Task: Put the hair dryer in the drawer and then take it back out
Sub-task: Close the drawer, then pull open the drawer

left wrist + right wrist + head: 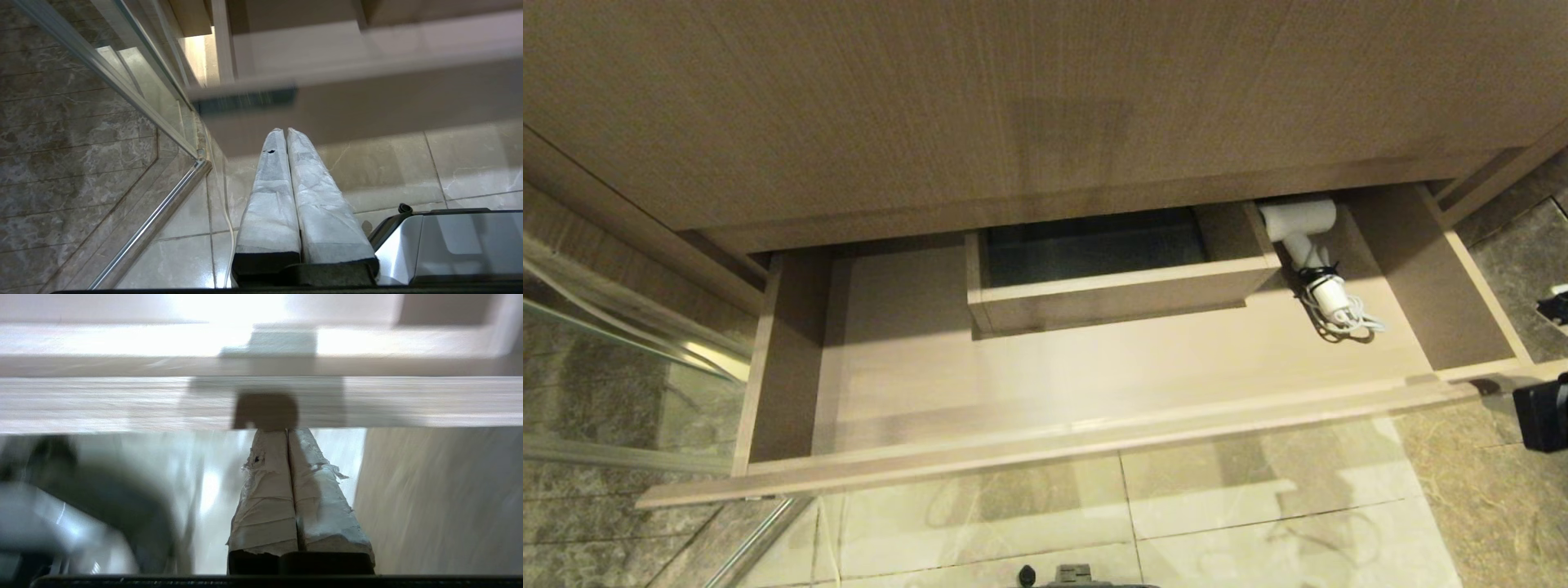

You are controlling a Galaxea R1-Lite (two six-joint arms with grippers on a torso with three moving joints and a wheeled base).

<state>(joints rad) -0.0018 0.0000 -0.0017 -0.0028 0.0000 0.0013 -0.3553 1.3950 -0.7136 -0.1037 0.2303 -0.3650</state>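
The drawer [1094, 392] stands pulled out across the middle of the head view, under the tall wood panel [1013, 98]. Its boxed cut-out [1111, 286] sits at mid-back. The dryer [1311, 253] lies in the drawer's upper-right arm, just right of the cut-out, barrel toward the back, handle and coiled cord [1343, 314] running toward the front: long axis nearly front to back.

The right gripper [288, 433], jaws pressed together and empty, points at the drawer front from below; it is the nearer arm, and the dryer lies up and beyond that front. The left gripper [286, 132] is parked over the floor [388, 171], jaws pressed together.
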